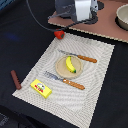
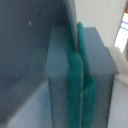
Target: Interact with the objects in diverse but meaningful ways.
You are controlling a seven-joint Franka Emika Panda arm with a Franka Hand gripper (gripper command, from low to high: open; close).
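1. Teal pads [image 2: 77, 85] fill my wrist view, pressed together with the thin wall of a dark grey pot between them, so I read the pincer [image 2: 79, 75] as closed on its rim.
2. In the exterior view the arm's grey-white head [image 1: 77, 10] sits at the far edge, well away from the striped cloth mat [image 1: 95, 75]; I judge the dark grey pot is in hand and I am moving it.
3. On the mat a round tan wooden plate [image 1: 61, 70] carries the yellow toy banana [image 1: 70, 64]; a knife with a wooden handle [image 1: 80, 57] lies just beyond it and a fork with a wooden handle [image 1: 65, 80] just before it.
4. The yellow block [image 1: 41, 88] rests at the mat's near corner, the brown sausage [image 1: 16, 79] off the mat on the dark counter [image 1: 20, 45], the red tomato [image 1: 59, 34] at the mat's far corner.
5. A grey pot [image 1: 122, 17] shows at the exterior view's right; I cannot see its contents.
6. Next, I would set the held pot down, open the pincer and descend over one item, probably the tomato, nearest the arm.
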